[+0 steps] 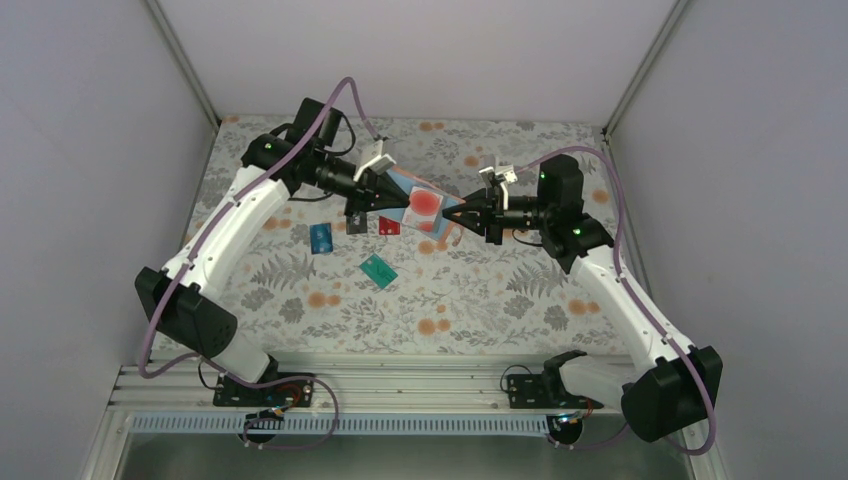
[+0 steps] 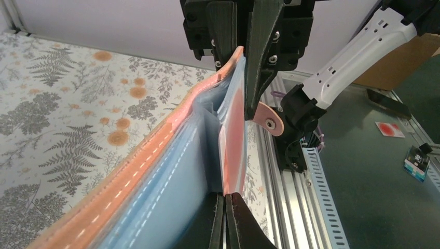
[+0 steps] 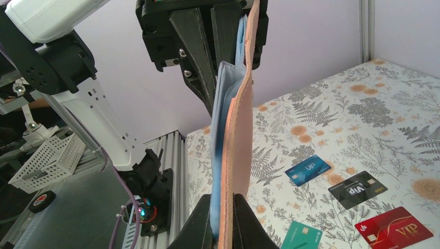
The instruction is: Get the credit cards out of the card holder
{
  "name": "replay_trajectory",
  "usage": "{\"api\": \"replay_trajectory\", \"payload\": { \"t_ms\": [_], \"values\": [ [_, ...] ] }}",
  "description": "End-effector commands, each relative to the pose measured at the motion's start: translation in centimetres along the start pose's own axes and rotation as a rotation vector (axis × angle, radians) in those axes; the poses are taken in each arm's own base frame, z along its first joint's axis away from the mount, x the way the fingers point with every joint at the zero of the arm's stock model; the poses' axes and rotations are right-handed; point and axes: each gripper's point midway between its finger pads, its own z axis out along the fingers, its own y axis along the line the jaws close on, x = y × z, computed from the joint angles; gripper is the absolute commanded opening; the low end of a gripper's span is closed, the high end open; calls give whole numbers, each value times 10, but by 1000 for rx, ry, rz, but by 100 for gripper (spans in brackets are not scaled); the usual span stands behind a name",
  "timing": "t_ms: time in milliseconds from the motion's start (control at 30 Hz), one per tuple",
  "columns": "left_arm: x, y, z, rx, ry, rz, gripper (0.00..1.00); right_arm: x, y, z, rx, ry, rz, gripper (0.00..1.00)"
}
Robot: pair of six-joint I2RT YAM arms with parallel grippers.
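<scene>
The card holder (image 1: 446, 213), peach outside and blue inside, hangs in the air between both grippers. My right gripper (image 1: 472, 214) is shut on its edge; the right wrist view shows the jaws (image 3: 231, 202) clamping the peach cover and blue lining (image 3: 236, 140). My left gripper (image 1: 384, 190) is shut on a pale card with a red dot (image 1: 425, 205); the left wrist view shows the fingertips (image 2: 227, 201) pinching that card's edge (image 2: 233, 140) beside the holder's blue pockets (image 2: 155, 171). Blue (image 1: 321, 238), black (image 1: 356, 222), red (image 1: 389, 226) and teal-green (image 1: 378, 270) cards lie on the table.
The loose cards lie lower down, mostly to the left of the holder; they also show in the right wrist view: blue (image 3: 307, 169), black (image 3: 357, 189), red (image 3: 395, 231), teal (image 3: 302, 236). The aluminium rail (image 1: 400, 380) runs along the near edge. A white basket (image 3: 46, 161) sits off the table.
</scene>
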Motion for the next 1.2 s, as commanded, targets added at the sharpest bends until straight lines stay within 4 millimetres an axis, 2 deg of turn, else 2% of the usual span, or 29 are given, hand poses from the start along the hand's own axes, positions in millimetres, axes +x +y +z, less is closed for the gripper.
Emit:
{"api": "replay_trajectory", "payload": {
  "t_ms": [0, 133, 233, 333, 567, 600, 700, 733, 1000, 1167],
  "values": [
    [-8, 2, -2, -3, -14, 41, 2, -7, 8, -4, -17, -11, -40, 4],
    [-4, 0, -3, -8, -7, 51, 4, -7, 8, -4, -20, -9, -39, 4],
    [-2, 2, 0, -7, -3, 36, 23, -7, 9, -4, -26, -8, -37, 4],
    [-1, 1, 7, 7, 3, 31, 27, -8, 11, -4, -30, -11, -42, 4],
    [0, -2, 19, 35, 12, 30, 25, -9, 14, -6, -32, -12, -49, 4],
    [0, -4, 19, 40, 14, 29, 22, -10, 14, -6, -32, -13, -50, 4],
    [-3, -6, 17, 38, 10, 43, 4, -10, 16, -6, -34, -13, -55, 4],
    [-4, -6, 15, 36, 9, 46, 3, -9, 16, -6, -34, -13, -56, 4],
    [2, -1, 5, 16, 12, 34, 3, -9, 16, -6, -32, -10, -59, 4],
    [3, -2, 4, 22, 11, 34, 9, -9, 16, -7, -35, -10, -59, 4]
  ]
}}
